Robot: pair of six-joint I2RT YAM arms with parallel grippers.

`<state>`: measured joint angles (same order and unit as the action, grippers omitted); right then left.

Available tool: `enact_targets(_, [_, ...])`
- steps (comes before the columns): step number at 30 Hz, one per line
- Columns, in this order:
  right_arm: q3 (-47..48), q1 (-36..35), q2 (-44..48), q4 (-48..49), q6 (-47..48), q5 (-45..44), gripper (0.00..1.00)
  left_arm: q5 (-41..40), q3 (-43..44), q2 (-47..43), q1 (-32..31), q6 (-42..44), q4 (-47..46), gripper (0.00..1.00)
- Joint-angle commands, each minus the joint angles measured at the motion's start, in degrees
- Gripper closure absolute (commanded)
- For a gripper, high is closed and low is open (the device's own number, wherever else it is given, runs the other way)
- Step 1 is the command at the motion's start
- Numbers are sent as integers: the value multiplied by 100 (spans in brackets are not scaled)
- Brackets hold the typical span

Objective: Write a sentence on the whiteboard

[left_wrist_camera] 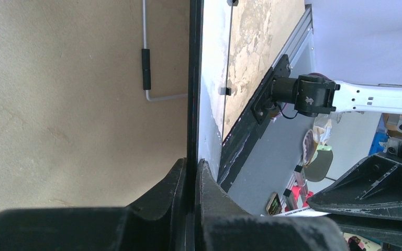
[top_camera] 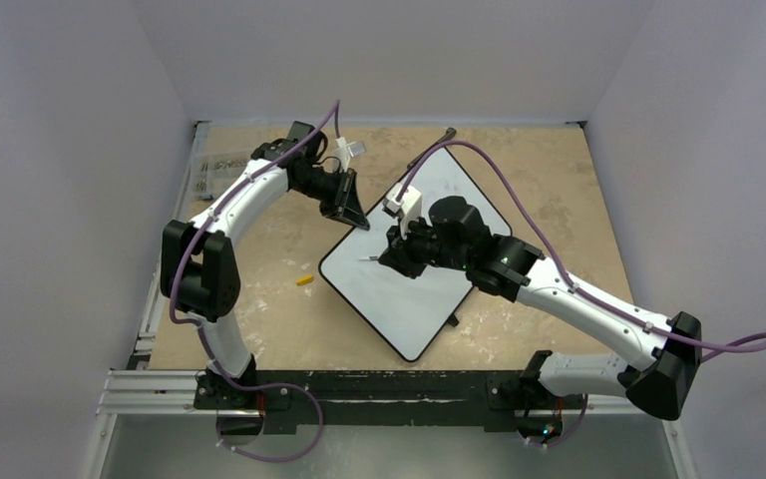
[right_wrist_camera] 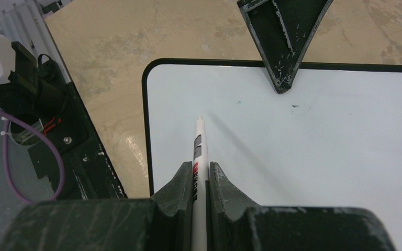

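on the tan table (top_camera: 559, 200), about mid-way across, the board (top_camera: 399, 299) is tilted up and turned so its corners point toward and away from the arms; one corner nearly reaches the table's near edge. its white face, inside a thin black frame, shows only a couple of tiny dark specks in the right wrist view. the left gripper (left_wrist_camera: 191, 164) is shut on the board's far-left edge, the frame pinched between both fingers; from the right wrist its dark pointed fingertip sits over that edge, on the white. the right gripper (right_wrist_camera: 196, 167) hangs over the middle of the board, jaws closed tight on a white marker (right_wrist_camera: 199, 141) with red and grey print. the marker's tip points toward the left corner of the board; whether it touches the surface i cannot tell, though a faint shadow runs beside it. a thin metal rod (left_wrist_camera: 146, 68) with a black sleeve lies on the table and meets the board's edge just beyond the left gripper. a small yellow piece (top_camera: 304, 280) rests on the table just left of the board, apart from it. a heap of small metal bits (top_camera: 214, 165), too small to make out, sits at the far-left corner of the table. both arms are bolted to a black rail (top_camera: 379, 389) along the near edge.
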<state>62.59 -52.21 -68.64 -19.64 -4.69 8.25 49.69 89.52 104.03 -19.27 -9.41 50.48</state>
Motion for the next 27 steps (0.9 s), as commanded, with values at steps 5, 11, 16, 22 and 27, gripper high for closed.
enact_targets(5, [398, -269, -343, 255, 235, -191, 100, -504, -39, -130, -104, 27, 1, 100])
enact_targets(11, [558, -343, -567, 342, 280, -363, 100, -513, -49, -146, -112, 27, 6, 100])
enact_targets(16, [575, -339, -623, 426, 302, -618, 100, -513, -49, -137, -146, 27, 3, 100])
enact_targets(22, [527, -343, -689, 540, 271, -812, 100, -533, -51, -142, -169, 36, 12, 100])
enact_targets(27, [492, -343, -747, 489, 271, -922, 100, -533, -44, -146, -189, 36, 15, 100])
